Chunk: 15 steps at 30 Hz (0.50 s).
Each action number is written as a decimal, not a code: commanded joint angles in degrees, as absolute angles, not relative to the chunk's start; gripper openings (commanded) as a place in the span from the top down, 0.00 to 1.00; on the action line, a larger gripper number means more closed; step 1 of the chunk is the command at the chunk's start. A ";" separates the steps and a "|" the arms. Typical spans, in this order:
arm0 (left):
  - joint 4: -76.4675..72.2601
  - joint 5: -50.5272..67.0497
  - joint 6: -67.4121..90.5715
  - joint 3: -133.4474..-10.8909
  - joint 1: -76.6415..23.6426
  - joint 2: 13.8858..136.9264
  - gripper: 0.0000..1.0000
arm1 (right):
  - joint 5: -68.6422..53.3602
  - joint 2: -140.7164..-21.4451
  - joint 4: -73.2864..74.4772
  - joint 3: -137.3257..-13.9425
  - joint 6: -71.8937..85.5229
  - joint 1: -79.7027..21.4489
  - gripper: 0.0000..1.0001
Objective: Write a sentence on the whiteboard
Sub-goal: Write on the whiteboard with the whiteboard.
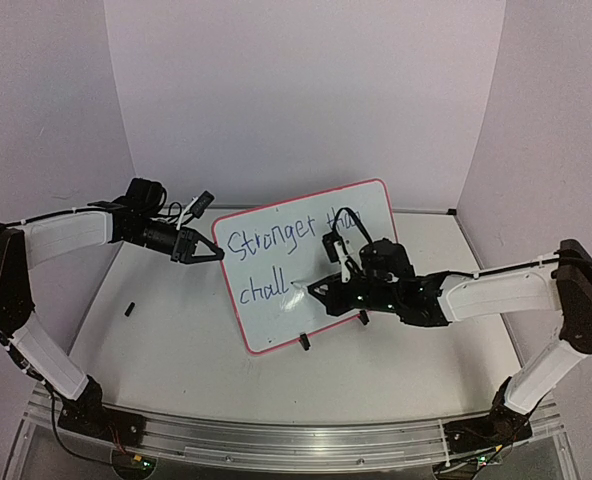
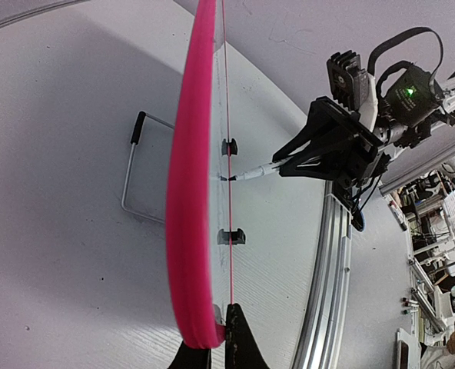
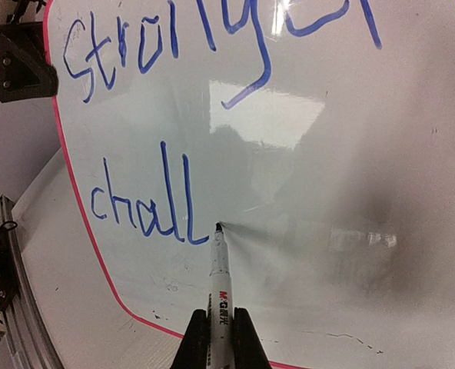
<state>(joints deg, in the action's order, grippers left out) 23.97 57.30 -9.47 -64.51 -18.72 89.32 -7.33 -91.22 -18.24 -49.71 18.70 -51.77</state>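
The whiteboard (image 1: pixel 271 322) stands tilted on two black clip feet (image 1: pixel 304 342) at mid-table, pink rim all round. The sentence (image 1: pixel 286 240) in blue reads "Stronger th…" above and "chall" (image 3: pixel 143 204) below. My right gripper (image 3: pixel 220 342) is shut on a white marker (image 3: pixel 218 284), whose tip touches the board (image 3: pixel 350 154) just right of "chall". It shows in the top view (image 1: pixel 316 292) in front of the board. My left gripper (image 2: pixel 216 338) is shut on the board's pink rim (image 2: pixel 187 192), at its left edge in the top view (image 1: pixel 214 253).
A small black cap (image 1: pixel 130 308) lies on the table left of the board. A wire stand (image 2: pixel 135 177) sits behind the board. A metal rail (image 1: pixel 276 445) runs along the near edge. Lilac walls close in the back and sides.
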 commanded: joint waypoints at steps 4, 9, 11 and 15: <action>23.82 55.23 -13.29 -66.01 -20.48 90.44 1.00 | -6.34 -92.85 -18.96 -51.60 18.96 -51.59 1.00; 23.82 55.20 -13.28 -66.01 -20.48 90.31 1.00 | -4.40 -91.48 -18.39 -50.62 19.16 -51.59 1.00; 23.82 55.22 -13.31 -66.01 -20.49 90.29 1.00 | -3.42 -90.78 -18.24 -50.26 19.16 -51.53 1.00; 23.82 55.26 -13.31 -66.01 -20.48 90.26 1.00 | -2.35 -89.66 -17.95 -49.97 18.88 -51.50 1.00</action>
